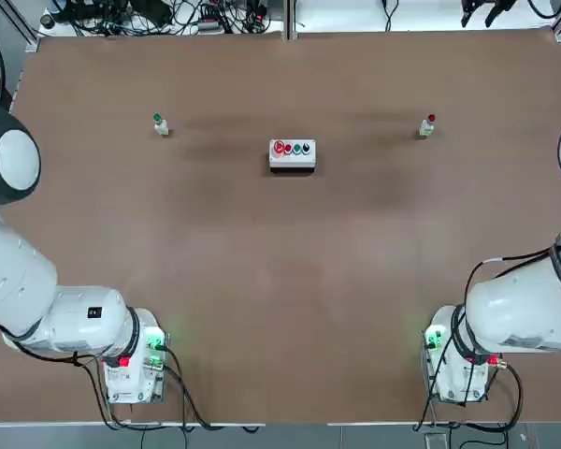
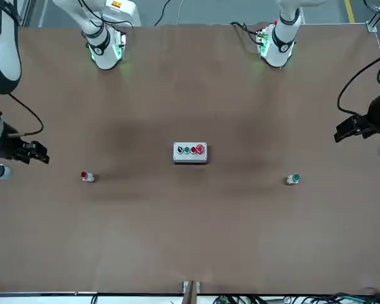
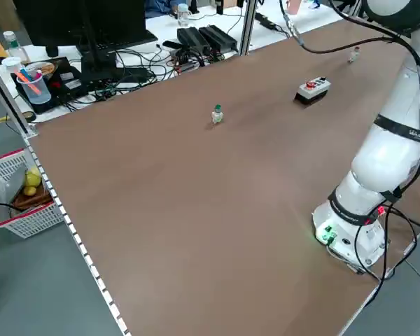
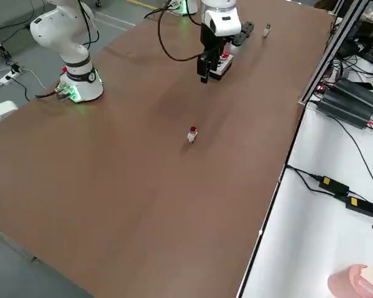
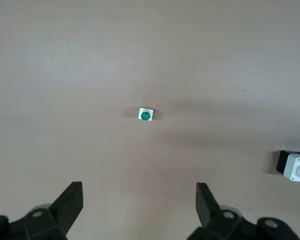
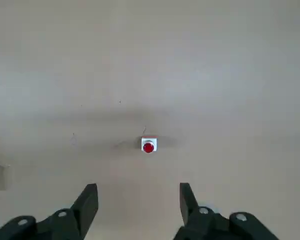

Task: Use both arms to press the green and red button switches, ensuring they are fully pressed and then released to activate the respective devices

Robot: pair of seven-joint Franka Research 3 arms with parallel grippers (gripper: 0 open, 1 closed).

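The green button switch [image 1: 157, 124] stands alone at the far left of the table, its green cap [image 5: 145, 115] showing in the left wrist view. My left gripper [image 5: 139, 200] hangs open high above the table, short of that switch, and shows in the front view at the table's edge [image 2: 342, 131]. The red button switch [image 1: 427, 125] stands at the far right, also seen as a red cap [image 6: 148, 146]. My right gripper [image 6: 138, 200] is open, raised well above the table and short of the red switch, with nothing between its fingers.
A white box [image 1: 292, 154] with a row of red and green buttons sits mid-table between the two switches. Both arm bases [image 1: 136, 360] stand at the near edge. Cables and power bricks [image 3: 203, 38] lie beyond the far edge.
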